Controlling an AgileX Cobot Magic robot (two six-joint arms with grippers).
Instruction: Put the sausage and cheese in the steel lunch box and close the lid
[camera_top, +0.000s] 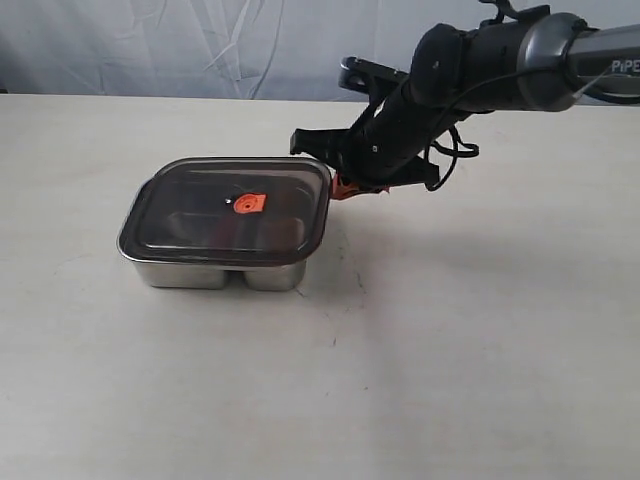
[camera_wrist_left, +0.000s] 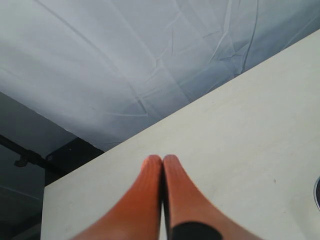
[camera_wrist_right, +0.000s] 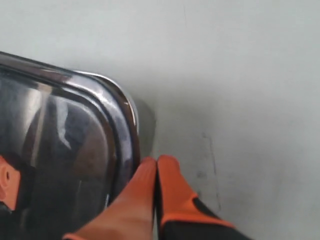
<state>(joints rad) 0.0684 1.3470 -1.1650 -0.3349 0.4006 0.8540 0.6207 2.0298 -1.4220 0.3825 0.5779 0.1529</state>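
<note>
The lid lies on top of the steel lunch box, which stands on the desk left of the middle, with the orange valve tab showing at the lid's centre. Through the dark plastic I cannot make out the sausage or the cheese, so whether they are inside I cannot say. The right pincer is pinched together with nothing between its orange tips, and it sits just beside the lid's far right corner, at the rim; whether it touches the rim I cannot tell. The left pincer is likewise pressed together and empty, over bare desk away from the box. To my eye the step is seating the lid, and from here I cannot tell whether the seal is home all round. It would go best if the tips land on the lid's rim itself, not on the steel beside it, and push straight down. A sideways shove would likely skate the light box across the smooth desk. Pressing corner by corner and keeping off the valve tab seems wise.
</note>
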